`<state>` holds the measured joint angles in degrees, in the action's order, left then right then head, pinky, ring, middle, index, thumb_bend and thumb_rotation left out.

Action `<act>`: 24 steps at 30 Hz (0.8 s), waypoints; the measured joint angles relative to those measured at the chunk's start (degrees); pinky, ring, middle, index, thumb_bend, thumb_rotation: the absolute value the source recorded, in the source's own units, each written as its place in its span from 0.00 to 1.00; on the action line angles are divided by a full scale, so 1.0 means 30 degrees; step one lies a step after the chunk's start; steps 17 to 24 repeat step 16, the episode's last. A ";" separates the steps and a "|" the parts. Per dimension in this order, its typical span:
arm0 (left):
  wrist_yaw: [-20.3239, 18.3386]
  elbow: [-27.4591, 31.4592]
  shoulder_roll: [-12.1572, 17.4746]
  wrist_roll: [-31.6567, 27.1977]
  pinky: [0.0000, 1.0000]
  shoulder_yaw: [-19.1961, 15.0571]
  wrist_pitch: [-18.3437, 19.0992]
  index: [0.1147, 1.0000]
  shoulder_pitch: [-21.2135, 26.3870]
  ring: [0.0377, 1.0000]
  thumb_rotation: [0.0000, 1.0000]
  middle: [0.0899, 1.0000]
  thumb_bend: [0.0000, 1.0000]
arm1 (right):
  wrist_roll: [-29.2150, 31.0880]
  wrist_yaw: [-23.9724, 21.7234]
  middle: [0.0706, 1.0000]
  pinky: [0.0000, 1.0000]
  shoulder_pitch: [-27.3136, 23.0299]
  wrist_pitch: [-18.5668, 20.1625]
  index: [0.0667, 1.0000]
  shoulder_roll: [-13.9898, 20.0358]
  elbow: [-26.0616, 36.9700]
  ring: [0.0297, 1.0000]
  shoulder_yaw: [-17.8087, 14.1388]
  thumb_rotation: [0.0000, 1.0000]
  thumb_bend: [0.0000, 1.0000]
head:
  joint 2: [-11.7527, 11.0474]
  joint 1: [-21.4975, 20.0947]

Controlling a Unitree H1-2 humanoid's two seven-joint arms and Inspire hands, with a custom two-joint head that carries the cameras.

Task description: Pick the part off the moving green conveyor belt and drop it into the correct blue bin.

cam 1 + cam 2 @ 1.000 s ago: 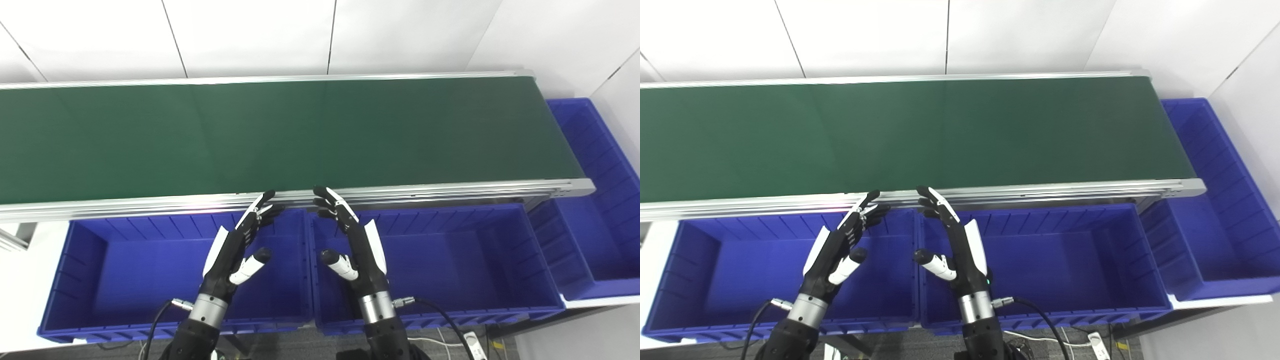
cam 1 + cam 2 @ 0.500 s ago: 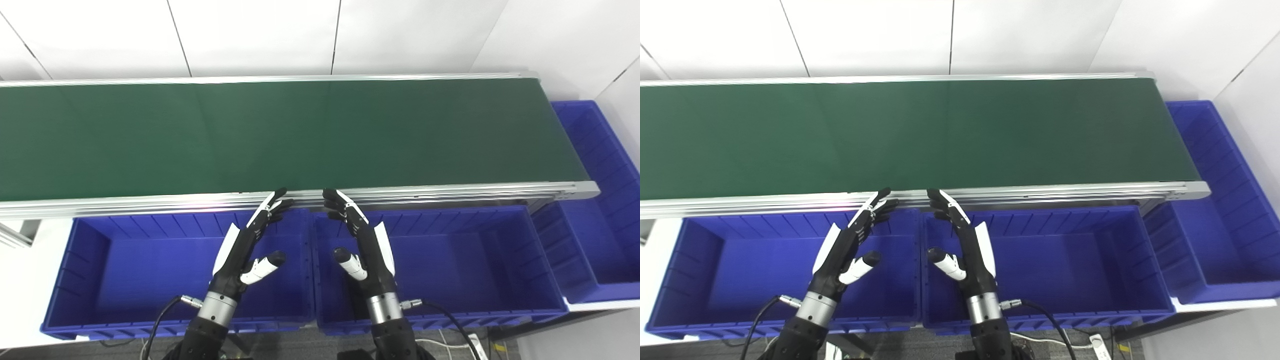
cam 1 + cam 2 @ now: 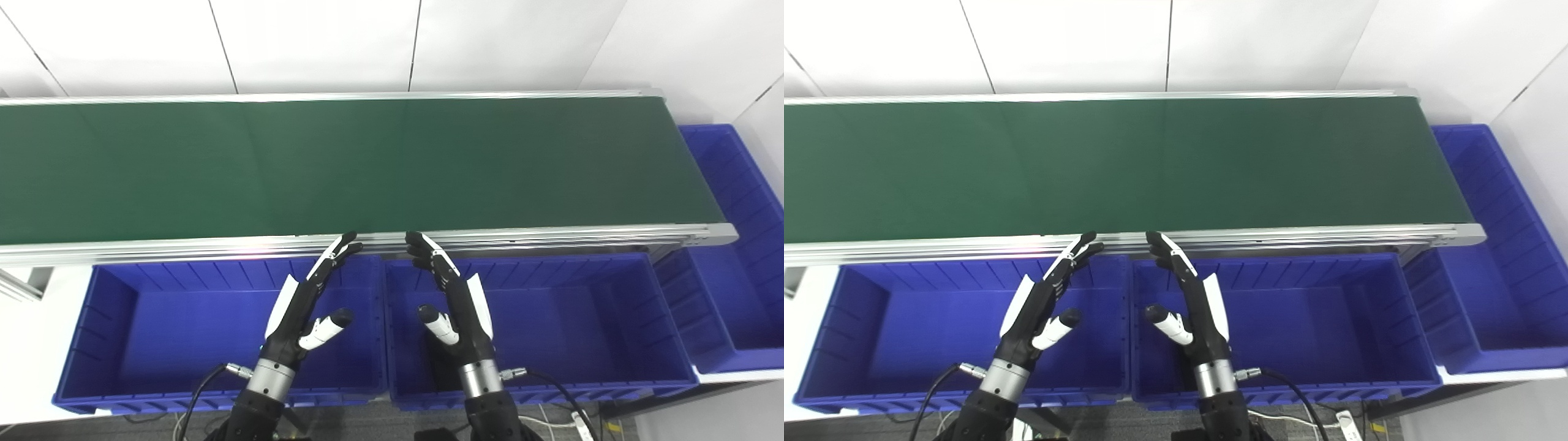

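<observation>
The green conveyor belt (image 3: 367, 159) runs left to right across the view and no part shows on it. My left hand (image 3: 303, 303) is open and empty, held above the left blue bin (image 3: 153, 318), fingers pointing toward the belt's near rail. My right hand (image 3: 456, 300) is open and empty above the middle blue bin (image 3: 563, 318), fingers also reaching to the rail. Both hands show in the right eye view too, left (image 3: 1041, 303) and right (image 3: 1194, 303).
A third blue bin (image 3: 741, 245) stands past the belt's right end. The belt's aluminium near rail (image 3: 184, 248) runs above the bins. White wall panels stand behind the belt. Cables hang near the floor at the bottom.
The whole picture has shifted a little, so the camera moved. Both hands stay open above the bins with little change in pose.
</observation>
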<state>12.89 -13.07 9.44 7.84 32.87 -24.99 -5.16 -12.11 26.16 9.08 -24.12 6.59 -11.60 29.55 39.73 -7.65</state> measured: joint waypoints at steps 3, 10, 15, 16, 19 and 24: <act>0.0014 0.0022 0.0000 -0.0038 0.94 0.0052 0.0000 0.90 -0.0001 0.93 1.00 0.89 0.88 | 0.0033 -0.0112 0.88 0.87 0.0019 0.0000 0.86 0.0047 -0.0072 0.89 -0.0010 1.00 0.99 | 0.0029 0.0000; 0.0503 0.0139 0.0028 0.0280 0.93 0.0290 0.0000 0.91 -0.0005 0.95 1.00 0.94 0.91 | -0.0441 -0.0106 0.95 0.95 0.0067 0.0000 0.92 0.0126 -0.0099 0.96 -0.0037 1.00 0.99 | 0.0029 0.0000; 0.1158 0.0135 0.0117 0.0544 0.94 0.0566 0.0000 0.91 -0.0006 0.97 1.00 0.96 0.91 | -0.0769 -0.0106 0.96 0.96 0.0195 0.0000 0.94 0.0101 -0.0091 0.98 -0.0109 1.00 0.99 | 0.0029 -0.0028; 0.1242 0.0136 0.0143 0.0540 0.94 0.0633 0.0000 0.91 -0.0006 0.97 1.00 0.97 0.91 | -0.0773 -0.0106 0.96 0.96 0.0225 0.0000 0.94 0.0097 -0.0090 0.98 -0.0113 1.00 0.99 | 0.0029 -0.0058; 0.1242 0.0136 0.0143 0.0540 0.94 0.0633 0.0000 0.91 -0.0006 0.97 1.00 0.97 0.91 | -0.0773 -0.0106 0.96 0.96 0.0225 0.0000 0.94 0.0097 -0.0090 0.98 -0.0113 1.00 0.99 | 0.0029 -0.0058; 0.1242 0.0136 0.0143 0.0540 0.94 0.0633 0.0000 0.91 -0.0006 0.97 1.00 0.97 0.91 | -0.0773 -0.0106 0.96 0.96 0.0225 0.0000 0.94 0.0097 -0.0090 0.98 -0.0113 1.00 0.99 | 0.0029 -0.0058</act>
